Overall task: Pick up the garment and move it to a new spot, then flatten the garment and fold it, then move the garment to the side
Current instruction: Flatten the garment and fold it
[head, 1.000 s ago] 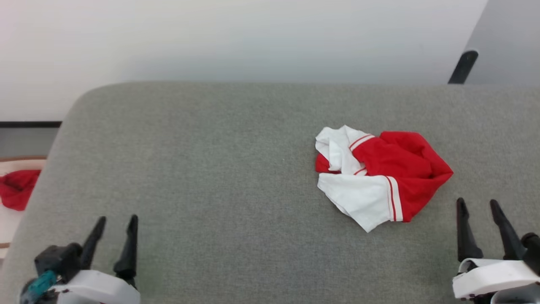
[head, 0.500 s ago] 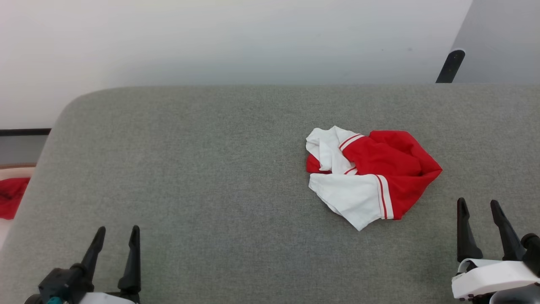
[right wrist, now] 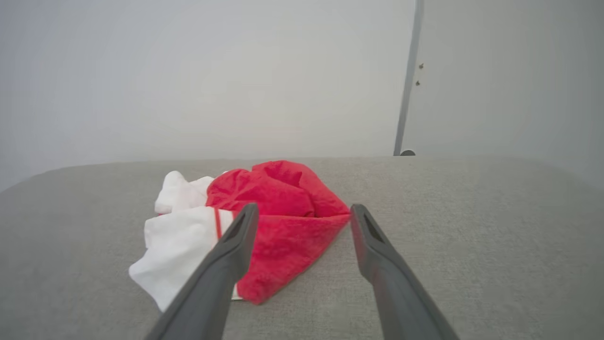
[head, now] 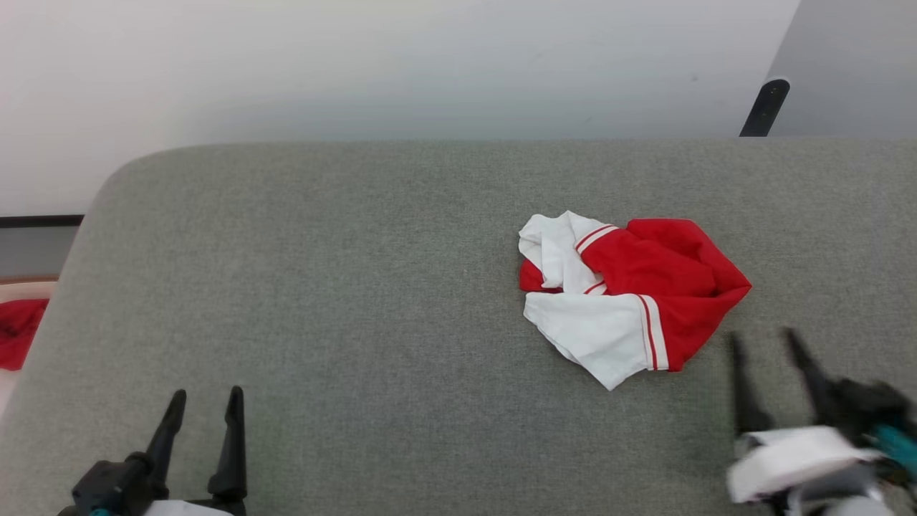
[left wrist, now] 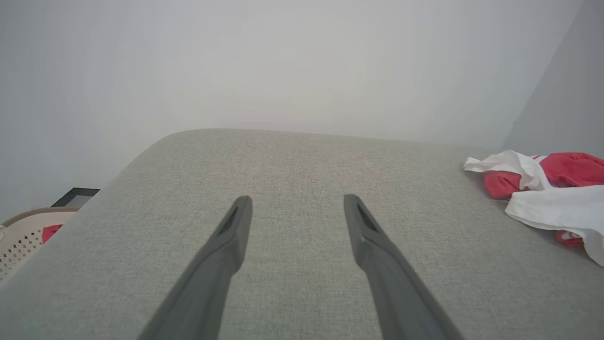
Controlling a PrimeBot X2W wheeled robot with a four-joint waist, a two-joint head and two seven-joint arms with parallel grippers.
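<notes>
The garment (head: 630,294) lies crumpled on the grey surface (head: 358,287), right of centre: red body, white sleeve panels, striped trim. In the right wrist view the garment (right wrist: 283,222) sits just beyond the fingertips. My right gripper (head: 763,342) is open and blurred, close to the garment's near right edge and apart from it. My left gripper (head: 206,396) stands open at the lower left over bare fabric, with nothing between its fingers (left wrist: 236,226). The garment (left wrist: 552,193) shows far to the right in the left wrist view.
A plain red cloth (head: 18,333) lies in a pale perforated basket (left wrist: 23,233) beyond the surface's left edge. A white wall runs behind, with a dark post (head: 764,107) at the back right. The surface's left half is bare.
My right gripper has moved left and slightly forward toward the garment, blurred by motion. The camera shifted a little over the past second. The left gripper sits lower in view.
</notes>
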